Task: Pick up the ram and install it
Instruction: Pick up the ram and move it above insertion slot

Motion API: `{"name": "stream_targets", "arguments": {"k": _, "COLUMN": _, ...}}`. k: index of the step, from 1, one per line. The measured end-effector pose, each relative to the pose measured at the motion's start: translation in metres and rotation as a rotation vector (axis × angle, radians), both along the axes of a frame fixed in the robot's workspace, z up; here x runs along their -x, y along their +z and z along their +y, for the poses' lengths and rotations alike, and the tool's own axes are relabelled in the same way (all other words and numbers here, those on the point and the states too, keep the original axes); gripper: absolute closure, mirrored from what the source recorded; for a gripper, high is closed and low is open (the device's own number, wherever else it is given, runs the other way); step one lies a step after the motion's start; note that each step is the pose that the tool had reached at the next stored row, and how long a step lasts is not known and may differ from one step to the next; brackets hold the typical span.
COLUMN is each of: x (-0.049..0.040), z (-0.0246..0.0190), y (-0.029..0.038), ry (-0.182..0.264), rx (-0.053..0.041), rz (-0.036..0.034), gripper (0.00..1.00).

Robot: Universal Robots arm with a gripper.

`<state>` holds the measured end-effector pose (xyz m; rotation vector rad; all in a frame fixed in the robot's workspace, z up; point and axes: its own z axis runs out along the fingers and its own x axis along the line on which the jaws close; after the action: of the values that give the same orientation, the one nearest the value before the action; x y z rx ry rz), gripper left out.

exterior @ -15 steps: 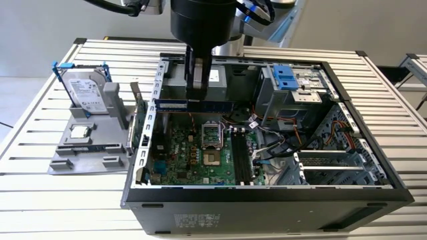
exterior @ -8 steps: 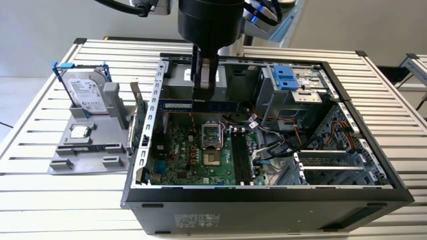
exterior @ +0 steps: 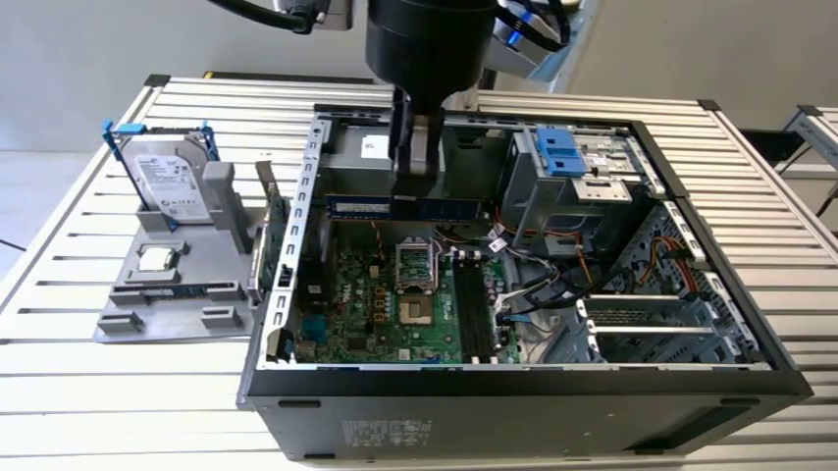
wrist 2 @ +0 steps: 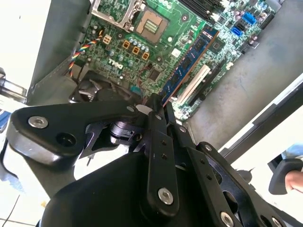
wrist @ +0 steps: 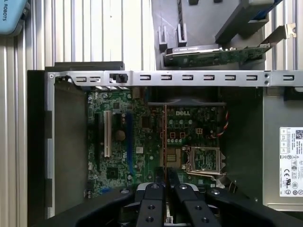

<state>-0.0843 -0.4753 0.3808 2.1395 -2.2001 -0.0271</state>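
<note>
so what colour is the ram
The ram is dark blue, shown best in the second wrist view.

arm point(exterior: 430, 44): was a glossy black cylinder
gripper point(wrist: 165, 175): was matte black, built of flat jointed link bars
fingers point(wrist 2: 157, 142): were narrow, with small holes
screws point(wrist 2: 38, 122): were round, silver, at the pivots
cables point(exterior: 249, 10): were black

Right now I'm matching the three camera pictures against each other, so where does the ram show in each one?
Exterior view: the ram is held level by the gripper inside the open case, over the motherboard.
Second wrist view: the ram is a blue strip running out from the gripper across the board.
First wrist view: the ram is edge-on, a thin line beside the socket.
Shared landmark: the CPU socket.
</note>
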Motion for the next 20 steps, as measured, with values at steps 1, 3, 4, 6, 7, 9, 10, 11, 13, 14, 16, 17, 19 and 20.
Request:
{"name": "stream_targets", "arguments": {"k": 1, "x": -0.0012, "z": 0.0000, "y": 0.0000, "ry": 0.000, "rx": 0.0000, "rz": 0.0000, "gripper": 1.00}}
{"name": "stream_targets", "arguments": {"k": 3, "x": -0.0038, "z": 0.0000, "y": 0.0000, "ry": -0.001, "rx": 0.0000, "rz": 0.0000, "gripper": 1.00}}
{"name": "stream_targets", "arguments": {"k": 4, "x": -0.0050, "z": 0.0000, "y": 0.0000, "ry": -0.001, "rx": 0.0001, "rz": 0.0001, "gripper": 1.00}}
{"name": "stream_targets", "arguments": {"k": 6, "x": -0.0075, "z": 0.0000, "y": 0.0000, "ry": -0.001, "rx": 0.0002, "rz": 0.0000, "gripper": 1.00}}
{"name": "stream_targets", "arguments": {"k": 7, "x": -0.0087, "z": 0.0000, "y": 0.0000, "ry": -0.001, "rx": 0.0001, "rz": 0.0000, "gripper": 1.00}}
{"name": "stream_targets", "arguments": {"k": 9, "x": -0.0112, "z": 0.0000, "y": 0.0000, "ry": -0.002, "rx": 0.0002, "rz": 0.0001, "gripper": 1.00}}
{"name": "stream_targets", "arguments": {"k": 10, "x": -0.0123, "z": 0.0000, "y": 0.0000, "ry": -0.002, "rx": 0.0003, "rz": 0.0001, "gripper": 1.00}}
{"name": "stream_targets", "arguments": {"k": 11, "x": -0.0135, "z": 0.0000, "y": 0.0000, "ry": -0.002, "rx": 0.0003, "rz": 0.0000, "gripper": 1.00}}
{"name": "stream_targets", "arguments": {"k": 13, "x": -0.0158, "z": 0.0000, "y": 0.0000, "ry": -0.002, "rx": 0.0005, "rz": 0.0001, "gripper": 1.00}}
{"name": "stream_targets", "arguments": {"k": 14, "x": -0.0169, "z": 0.0000, "y": 0.0000, "ry": -0.002, "rx": 0.0005, "rz": 0.0001, "gripper": 1.00}}
{"name": "stream_targets", "arguments": {"k": 16, "x": -0.0193, "z": 0.0000, "y": 0.0000, "ry": -0.003, "rx": 0.0007, "rz": 0.0001, "gripper": 1.00}}
{"name": "stream_targets", "arguments": {"k": 17, "x": -0.0205, "z": 0.0000, "y": 0.0000, "ry": -0.003, "rx": 0.0007, "rz": 0.0001, "gripper": 1.00}}
{"name": "stream_targets", "arguments": {"k": 19, "x": -0.0228, "z": 0.0000, "y": 0.0000, "ry": -0.003, "rx": 0.0010, "rz": 0.0001, "gripper": 1.00}}
{"name": "stream_targets", "arguments": {"k": 20, "x": -0.0240, "z": 0.0000, "y": 0.0000, "ry": -0.003, "rx": 0.0010, "rz": 0.0001, "gripper": 1.00}}
